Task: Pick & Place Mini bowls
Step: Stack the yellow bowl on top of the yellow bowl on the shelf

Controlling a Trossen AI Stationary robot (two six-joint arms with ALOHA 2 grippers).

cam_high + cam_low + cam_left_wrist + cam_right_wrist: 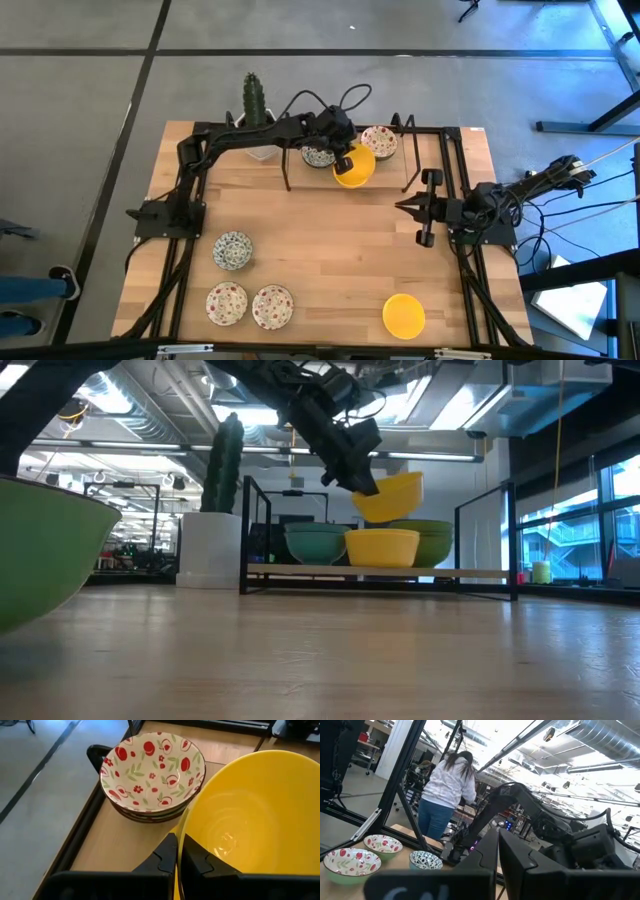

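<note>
My left gripper (345, 162) is shut on a plain yellow mini bowl (355, 168), held in the air at the black rack (443, 150) on the table's far side. In the low view this bowl (398, 495) hangs tilted just above another yellow bowl (382, 547) on the rack's shelf. A red-speckled bowl (152, 770) sits on top of a stack beside it, and a blue-green patterned bowl (318, 156) sits to the left. My right gripper (400, 206) waits shut at the table's right side, holding nothing. My left gripper pinches the yellow bowl's rim (179, 839), one finger inside the bowl and one outside. The fingers slant down from the table's left. The bowl is lifted clear and hangs tilted below the fingers, above the yellow bowl on the shelf.
Near the front edge lie a blue-green bowl (232, 250), two red-speckled bowls (227, 303) (272, 306) and a yellow bowl (403, 314). A cactus in a white pot (256, 110) stands at the far left. A person (447, 795) stands to the left of the table.
</note>
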